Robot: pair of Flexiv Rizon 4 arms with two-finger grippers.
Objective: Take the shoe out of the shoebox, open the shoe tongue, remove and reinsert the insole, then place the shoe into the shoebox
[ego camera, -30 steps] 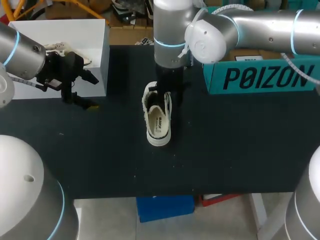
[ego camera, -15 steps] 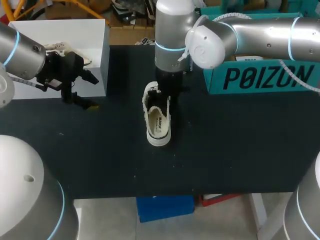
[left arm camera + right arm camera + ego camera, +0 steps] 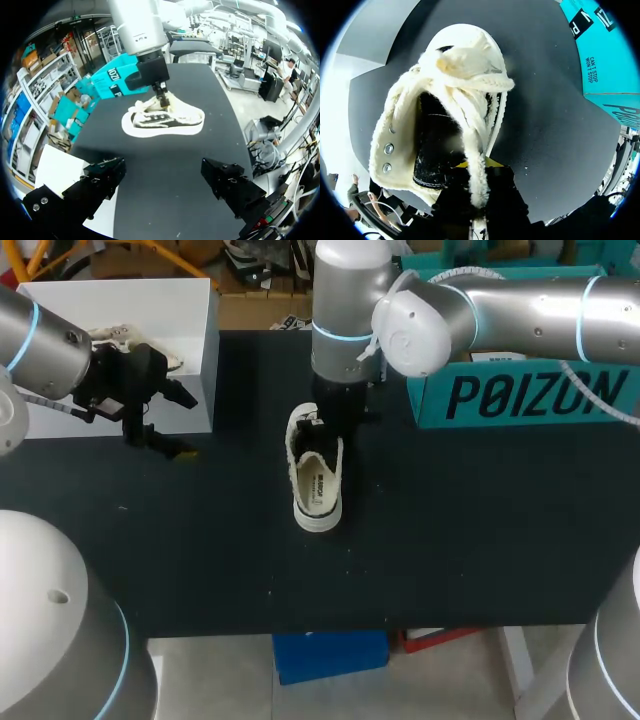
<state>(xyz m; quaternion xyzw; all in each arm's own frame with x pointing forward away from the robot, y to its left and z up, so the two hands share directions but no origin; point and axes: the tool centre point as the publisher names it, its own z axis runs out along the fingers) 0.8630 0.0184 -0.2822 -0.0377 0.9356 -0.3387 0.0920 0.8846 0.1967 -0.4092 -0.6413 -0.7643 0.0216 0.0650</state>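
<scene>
A white fleecy shoe (image 3: 317, 485) lies on the black table (image 3: 450, 540), its heel toward the front edge. My right gripper (image 3: 325, 430) comes straight down on its far end. In the right wrist view the right gripper (image 3: 475, 167) is shut on the shoe tongue (image 3: 476, 125), a fleecy strip pinched between the yellow tips. The light insole (image 3: 437, 150) shows inside the shoe (image 3: 395, 130). My left gripper (image 3: 165, 435) hangs open in front of the white shoebox (image 3: 190, 320), well left of the shoe. From the left wrist the shoe (image 3: 165, 119) lies ahead of the wide-apart left gripper (image 3: 165, 182).
A teal box lid (image 3: 530, 390) stands at the back right, close behind my right arm. Another shoe (image 3: 125, 337) lies in the white shoebox behind my left arm. The table's front half holds nothing else.
My right gripper has closed on the shoe's tongue and its arm has shifted slightly. The shoe has nudged a little. The left arm has stayed still.
</scene>
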